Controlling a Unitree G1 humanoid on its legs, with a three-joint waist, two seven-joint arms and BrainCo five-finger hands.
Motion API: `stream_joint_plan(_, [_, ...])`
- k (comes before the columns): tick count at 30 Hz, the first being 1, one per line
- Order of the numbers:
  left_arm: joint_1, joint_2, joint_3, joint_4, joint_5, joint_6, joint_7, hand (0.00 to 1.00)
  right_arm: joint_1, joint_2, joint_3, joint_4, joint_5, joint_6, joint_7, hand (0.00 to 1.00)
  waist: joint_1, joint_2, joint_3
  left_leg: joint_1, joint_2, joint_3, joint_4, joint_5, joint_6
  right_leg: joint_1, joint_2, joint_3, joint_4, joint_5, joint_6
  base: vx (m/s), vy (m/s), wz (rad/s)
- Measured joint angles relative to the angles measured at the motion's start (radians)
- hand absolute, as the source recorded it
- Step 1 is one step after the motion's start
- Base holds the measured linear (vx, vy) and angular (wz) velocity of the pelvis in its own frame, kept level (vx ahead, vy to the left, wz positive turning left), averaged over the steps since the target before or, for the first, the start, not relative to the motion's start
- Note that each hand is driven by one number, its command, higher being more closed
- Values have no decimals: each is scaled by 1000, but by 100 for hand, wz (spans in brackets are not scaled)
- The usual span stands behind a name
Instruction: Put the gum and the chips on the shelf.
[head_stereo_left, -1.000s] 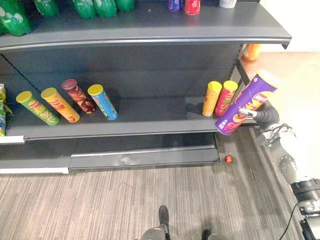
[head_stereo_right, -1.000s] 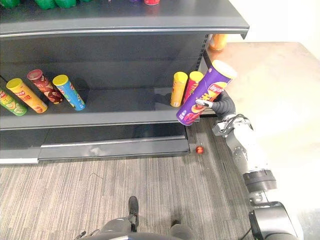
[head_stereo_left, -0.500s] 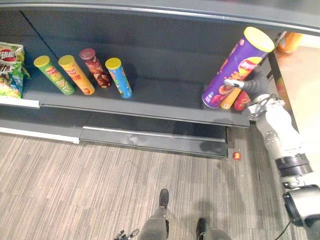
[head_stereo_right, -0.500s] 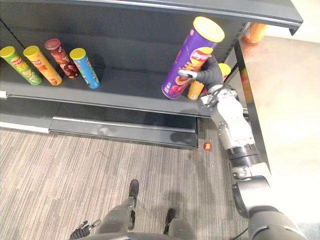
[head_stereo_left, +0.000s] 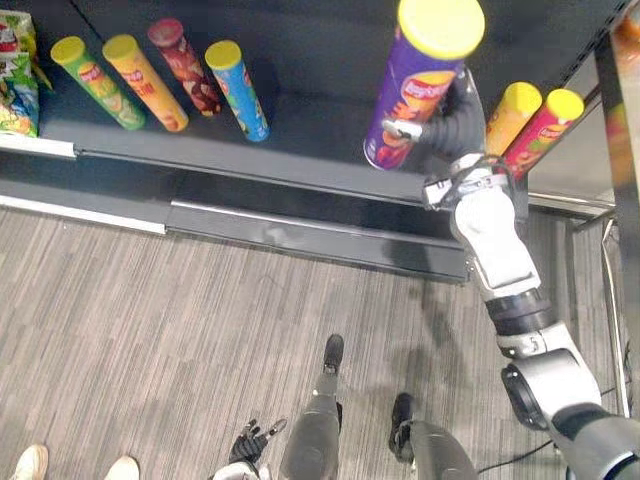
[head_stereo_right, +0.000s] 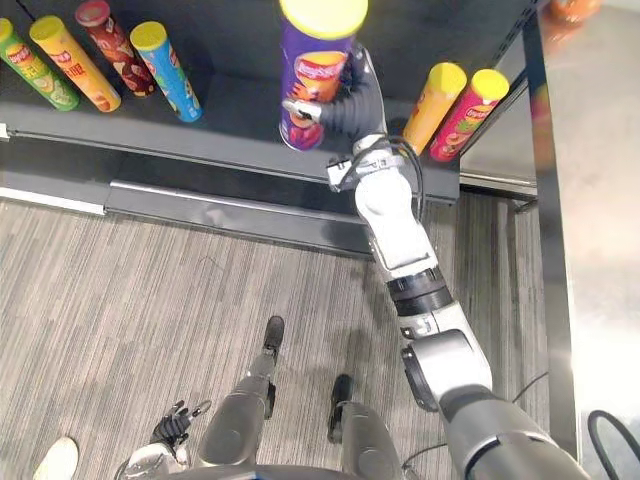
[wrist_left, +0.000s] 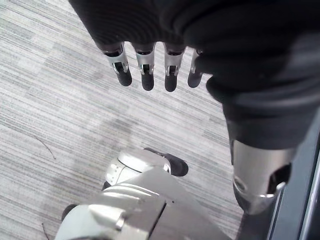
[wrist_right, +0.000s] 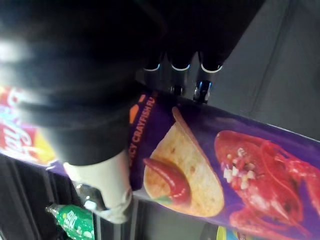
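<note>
The right hand (head_stereo_left: 452, 128) has its fingers and thumb curled round one upright purple chips can (head_stereo_left: 420, 85) with a yellow lid, its label picturing a chip and a red lobster. The can's base is at the shelf (head_stereo_left: 310, 140) front; I cannot tell whether it touches. Just right of the hand lean two cans: a yellow can (head_stereo_left: 508, 118) and a pink can (head_stereo_left: 541, 128). Well to its left lie four: a blue can (head_stereo_left: 238, 92), a dark red can (head_stereo_left: 185, 72), an orange can (head_stereo_left: 145, 85) and a green can (head_stereo_left: 98, 85). The left hand (wrist_left: 147, 75) hangs over the floor (wrist_left: 50, 100), fingers straight and loose.

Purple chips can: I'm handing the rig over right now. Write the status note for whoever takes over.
Right robot hand: curled round the purple chips can, upright over the shelf; I cannot tell if its base rests there.
Left robot hand: open, empty, hanging above the floor.
Done: nothing released yet.
Left: set down and release the can, then find and shelve the gum.
</note>
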Motion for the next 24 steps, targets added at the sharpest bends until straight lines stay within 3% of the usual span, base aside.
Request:
stream_joint_plan(3, [-29, -1, -11, -5, -33, -10, 12, 0, -103, -13, 0, 86, -86, -5, -38, 100, 20, 13, 15, -32, 0, -29, 0, 10, -12, -52, 2, -2, 54, -21, -5, -20, -74, 8])
stream_joint_plan(8, [-48, -3, -50, -17, -69, -34, 14, 0, -230, -23, 18, 201, -195, -3, -74, 100, 24, 33, 45, -65, 0, -53, 0, 19, -24, -98, 6, -4, 101, -42, -13, -9, -71, 9])
stream_joint_plan(18, [-101, -7, -115, -21, -122, -53, 14, 0, -403, -108, 38, 421, -209, 28, -88, 100, 43, 69, 100, -133, -2, -107, 0, 42, -31, -180, 15, 0, 169, -70, -21, 6, -77, 11])
stream_joint_plan(24, [-101, -8, -169, -19, -150, -60, 13, 0, -469, -139, 93, 515, -136, 35, -55, 100, 57, 95, 122, -152, -3, -109, 0, 43, -33, -204, 15, 3, 180, -81, -24, 13, -61, 1])
